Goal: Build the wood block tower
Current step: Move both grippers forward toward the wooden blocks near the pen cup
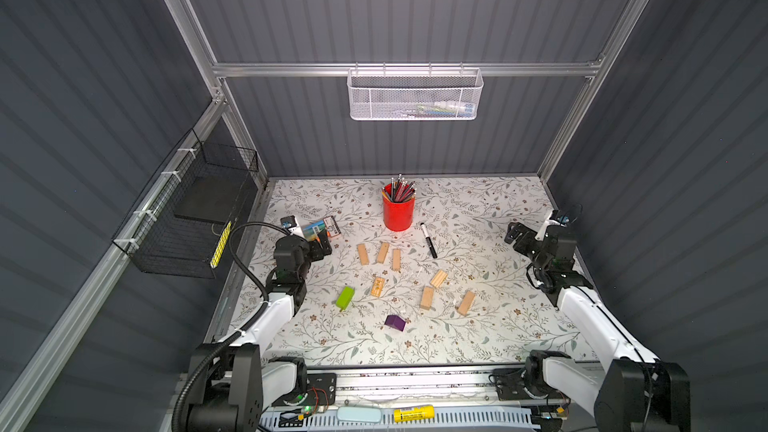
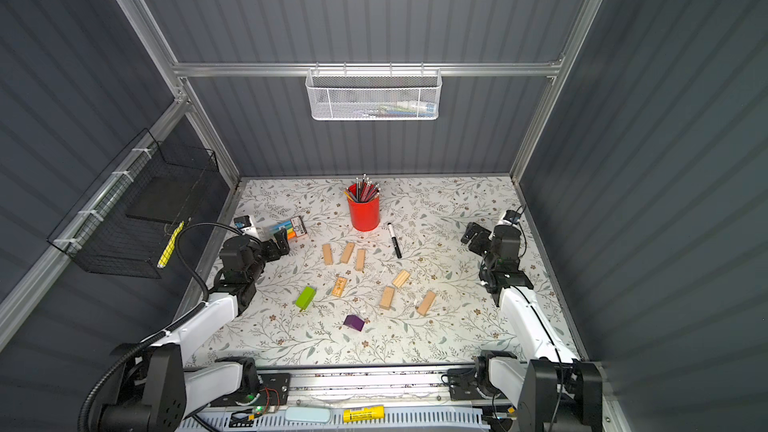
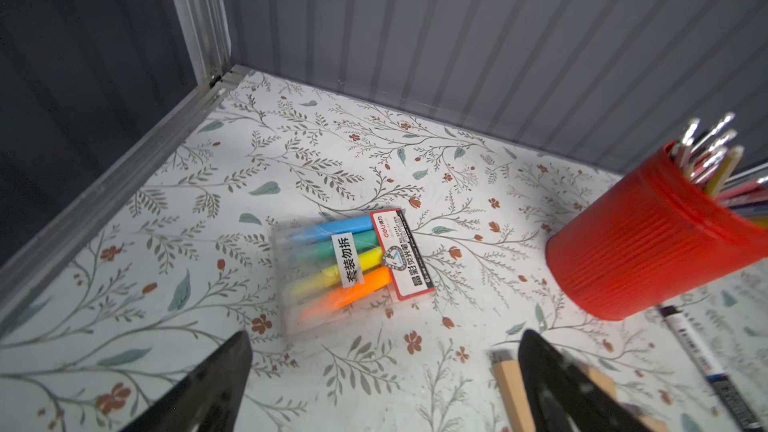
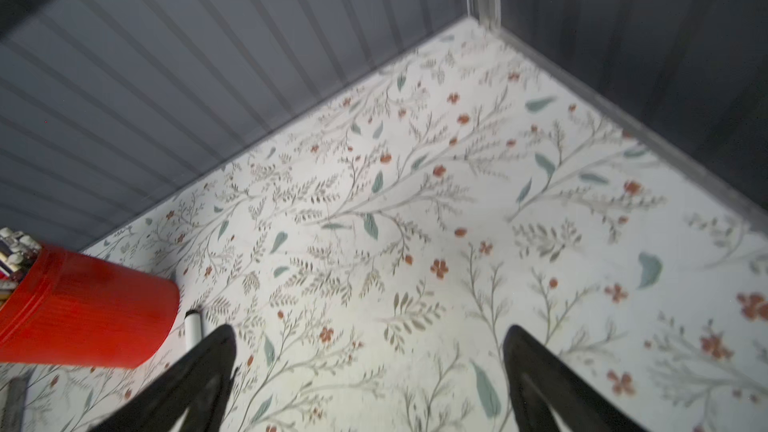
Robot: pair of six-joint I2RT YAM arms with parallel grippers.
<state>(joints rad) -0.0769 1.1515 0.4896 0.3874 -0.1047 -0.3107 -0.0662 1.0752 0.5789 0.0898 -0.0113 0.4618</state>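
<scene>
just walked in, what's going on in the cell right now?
Tower build hasn't started. The left hand and right hand are both open and empty, out near the sides of the table. The wood blocks lie scattered on it: seven tan, a green block and a purple block, none stacked.

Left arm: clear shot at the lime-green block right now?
Probably yes. The left gripper is open and empty; the lime-green block lies alone, short of it, with nothing between. It would have to pull back first.
</scene>
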